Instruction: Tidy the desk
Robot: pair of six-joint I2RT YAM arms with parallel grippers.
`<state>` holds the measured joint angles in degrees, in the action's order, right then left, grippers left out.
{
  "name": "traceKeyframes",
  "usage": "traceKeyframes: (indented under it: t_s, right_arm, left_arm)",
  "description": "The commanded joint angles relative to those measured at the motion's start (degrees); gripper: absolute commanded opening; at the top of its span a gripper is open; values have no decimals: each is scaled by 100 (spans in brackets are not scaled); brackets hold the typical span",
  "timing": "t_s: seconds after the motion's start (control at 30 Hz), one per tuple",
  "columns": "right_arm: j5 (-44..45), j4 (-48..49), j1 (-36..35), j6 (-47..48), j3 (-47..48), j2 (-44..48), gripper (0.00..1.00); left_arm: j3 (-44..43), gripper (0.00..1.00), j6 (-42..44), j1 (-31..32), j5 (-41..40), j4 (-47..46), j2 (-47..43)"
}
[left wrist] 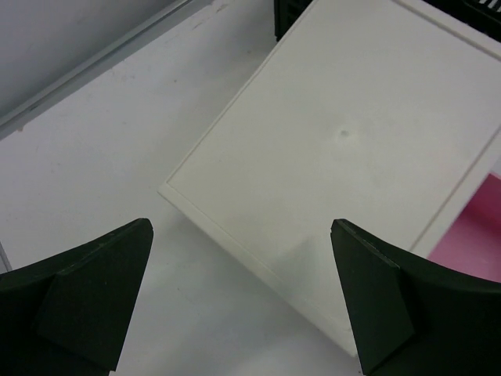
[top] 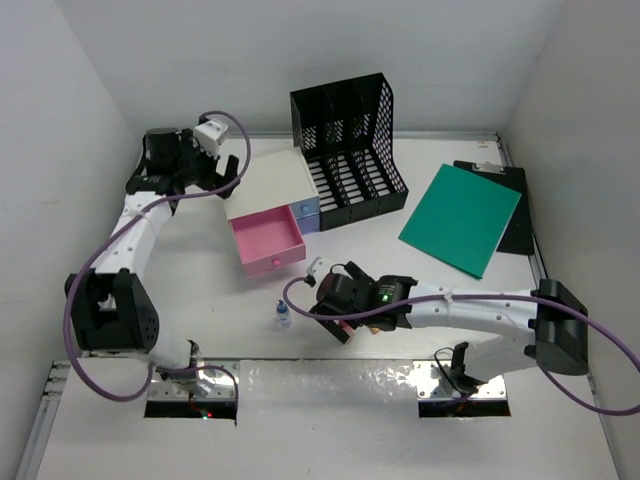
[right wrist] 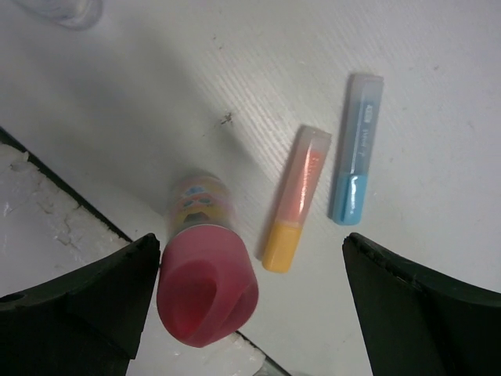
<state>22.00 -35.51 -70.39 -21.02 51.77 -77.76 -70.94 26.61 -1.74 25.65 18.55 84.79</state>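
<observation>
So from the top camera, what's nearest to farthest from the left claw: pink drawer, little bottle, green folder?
1. The pink drawer, pulled open, close by the left claw.
2. The little bottle, front middle.
3. The green folder, far right.

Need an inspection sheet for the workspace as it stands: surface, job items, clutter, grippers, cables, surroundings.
Surface: white desk, thin rails at edges.
Job's things: drawer box, pink drawer open; black file rack to the right of it; green folder on black clipboard.
Clutter: small bottle, pink-capped stick, orange highlighter, blue highlighter loose near the front.
Grippers: left gripper open above drawer box; right gripper open over stick and highlighters, holding nothing.
Cables: purple cables loop along both arms.
Surroundings: white walls; nothing else seen.
</observation>
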Motion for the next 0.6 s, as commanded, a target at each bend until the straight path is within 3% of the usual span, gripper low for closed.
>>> traceKeyframes:
  t_s: [0.0,0.1,0.2,0.3,0.33,0.37,0.4,0.57]
  right_arm:
    - [-335,376,-36,-69,-210,59,95]
    - [-599,448,-36,-96,-255,-46,87]
    - [-811,500,-36,-148,-281,-99,69]
    - [-943,562,-36,-192,-325,-55,41]
    - [-943,545,-36,-236,-325,-55,23]
    - [-952,510,-36,-245,-299,-47,15]
    - [-961,484,-36,-263,-247,-12,0]
    - [-557,281,-36,-219,113,680,0]
  left_arm:
    - [-157,96,274,103,309,385,-402]
    - [-149,96,415,130,502,650,-595]
    - [-149,96,520,269,669,852,-753]
    - [-140,96,591,306,722,975,-859]
    - [-131,96,617,314,731,1010,-894]
    - [-140,96,669,332,748,1106,-912]
    - [-148,95,757,349,801,1247,-947]
    - [-227,93,1580,464,1389,2018,-1166]
